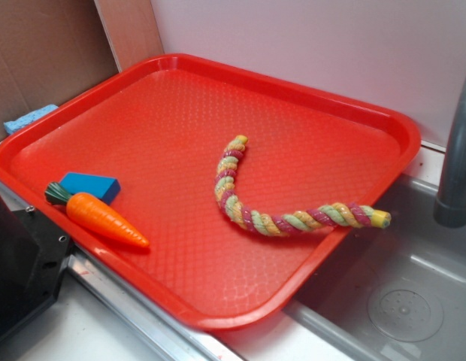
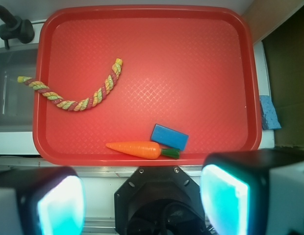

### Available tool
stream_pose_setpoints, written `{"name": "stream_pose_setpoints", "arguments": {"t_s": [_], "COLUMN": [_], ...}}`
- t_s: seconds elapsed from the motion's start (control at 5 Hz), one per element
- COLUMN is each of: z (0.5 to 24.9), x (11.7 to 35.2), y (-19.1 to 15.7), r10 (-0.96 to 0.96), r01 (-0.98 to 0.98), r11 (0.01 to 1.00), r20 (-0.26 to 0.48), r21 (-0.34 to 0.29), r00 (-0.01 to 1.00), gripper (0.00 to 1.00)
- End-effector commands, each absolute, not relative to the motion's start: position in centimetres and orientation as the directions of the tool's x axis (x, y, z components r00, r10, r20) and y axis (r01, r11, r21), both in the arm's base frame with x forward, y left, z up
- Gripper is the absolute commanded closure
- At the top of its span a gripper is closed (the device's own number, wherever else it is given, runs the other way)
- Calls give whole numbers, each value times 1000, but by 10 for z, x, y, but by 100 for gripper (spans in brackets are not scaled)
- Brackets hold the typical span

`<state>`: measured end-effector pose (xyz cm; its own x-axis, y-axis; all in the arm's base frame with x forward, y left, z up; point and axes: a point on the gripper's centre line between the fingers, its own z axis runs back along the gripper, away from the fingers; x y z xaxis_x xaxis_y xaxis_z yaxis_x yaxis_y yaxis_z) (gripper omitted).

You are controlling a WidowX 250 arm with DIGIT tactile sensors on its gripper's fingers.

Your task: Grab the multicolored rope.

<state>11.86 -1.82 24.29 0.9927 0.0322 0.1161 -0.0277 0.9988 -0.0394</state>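
Observation:
The multicolored rope (image 1: 248,218) of twisted yellow, pink and pale green strands lies curved on the red tray (image 1: 165,113). One of its ends sticks out over the tray's rim on the sink side. In the wrist view the rope (image 2: 76,104) sits at the tray's (image 2: 191,63) left. My gripper (image 2: 142,200) is open, its two cyan-padded fingers (image 2: 61,208) wide apart with nothing between them. It hangs high over the robot's black base, outside the tray's near rim and far from the rope. The exterior view does not show the gripper.
An orange toy carrot (image 1: 105,218) and a blue block (image 1: 90,186) lie by the tray's near rim. The carrot (image 2: 137,149) and block (image 2: 169,136) also show in the wrist view. A blue sponge (image 1: 28,118) lies off the tray. A metal sink (image 1: 398,293) and faucet (image 1: 455,158) flank the rope's side.

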Motion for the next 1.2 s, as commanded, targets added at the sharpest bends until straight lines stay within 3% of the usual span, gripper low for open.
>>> {"name": "stream_pose_setpoints", "arguments": {"t_s": [0.0, 0.4, 0.8, 1.0], "z": [243, 218, 161, 130], "x": [119, 147, 190, 200], "y": [-18, -31, -43, -51], "r10": [32, 253, 429, 451], "r01": [-28, -252, -438, -463], "r11": [999, 967, 899, 887], "r20": [116, 165, 199, 212], "r21": [-39, -28, 0, 7], "r00": [993, 953, 881, 867], "gripper": [0, 0, 0, 0]}}
